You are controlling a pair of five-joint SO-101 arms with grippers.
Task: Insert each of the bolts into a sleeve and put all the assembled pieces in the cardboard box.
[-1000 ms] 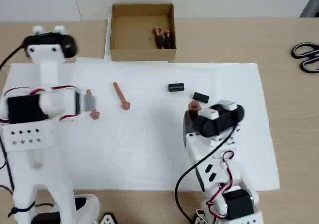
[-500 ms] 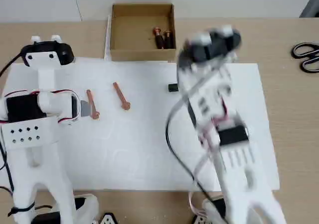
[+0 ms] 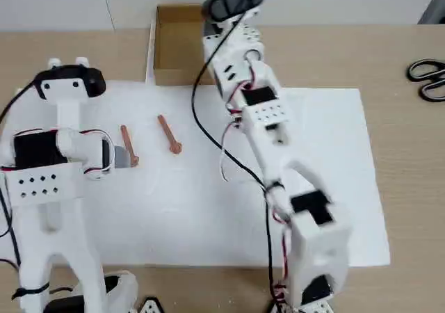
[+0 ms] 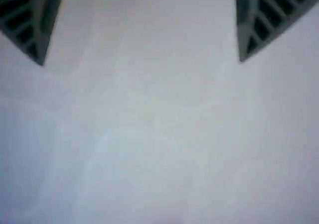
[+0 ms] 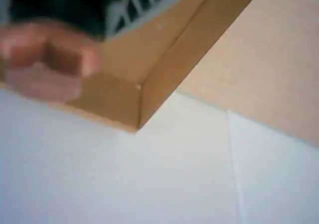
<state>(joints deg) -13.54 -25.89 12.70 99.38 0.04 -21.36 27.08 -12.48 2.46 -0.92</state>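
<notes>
The cardboard box [image 3: 174, 45] stands at the table's far edge, and my right arm stretches across the white sheet [image 3: 341, 160] until its wrist is over the box. In the right wrist view a blurred copper bolt in a dark sleeve [image 5: 45, 59] sits in my right gripper [image 5: 84, 20], just above the box corner [image 5: 139, 99]. Two bare copper bolts lie on the sheet, one [image 3: 169, 133] left of centre and one [image 3: 128, 146] beside my left gripper [image 3: 122, 154]. The left gripper [image 4: 144, 35] is open over bare sheet, nothing between its fingers [image 4: 259, 20].
Scissors [image 3: 427, 76] lie on the wooden table at the far right. The right arm's long body crosses the sheet's middle and right. The near half of the sheet between the two arm bases is bare.
My right arm has swung from the sheet's right middle up to the cardboard box, carrying the bolt and sleeve. The left arm has barely shifted.
</notes>
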